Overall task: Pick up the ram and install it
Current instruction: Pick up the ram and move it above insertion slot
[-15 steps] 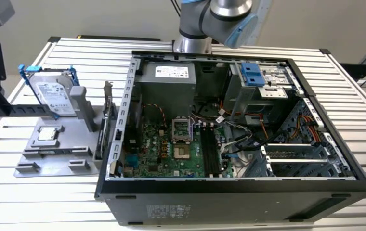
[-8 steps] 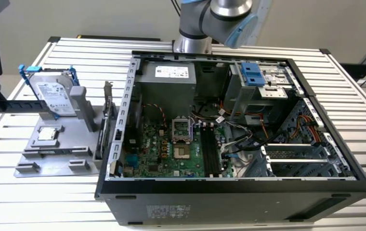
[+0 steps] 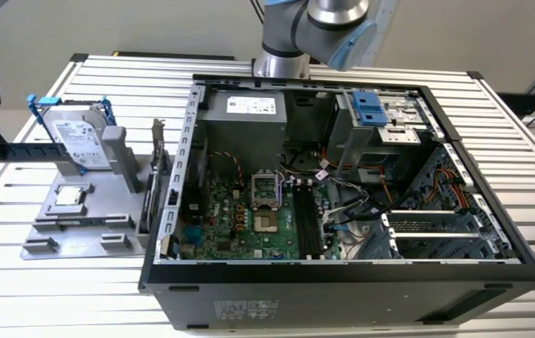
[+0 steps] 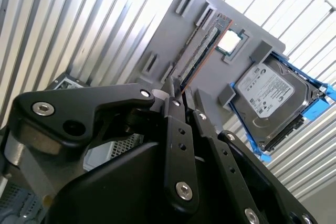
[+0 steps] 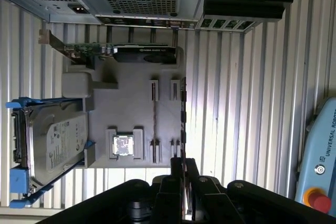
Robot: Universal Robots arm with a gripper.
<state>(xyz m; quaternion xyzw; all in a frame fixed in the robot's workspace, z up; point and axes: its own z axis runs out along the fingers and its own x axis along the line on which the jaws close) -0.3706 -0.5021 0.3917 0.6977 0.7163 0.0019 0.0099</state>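
The gripper point(image 4: 184, 92), closed on a ram stick, is hanging above the other ram point(image 4: 202, 51) sitting in the tray point(image 4: 173, 35) at the exterior view's left of the case point(image 3: 343, 273), and I am thinking a skewed descent could topple it.

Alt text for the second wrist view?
The gripper is holding a ram stick above a grey holder on the slatted table. A silver processor chip and a blue-framed hard drive sit beside it.
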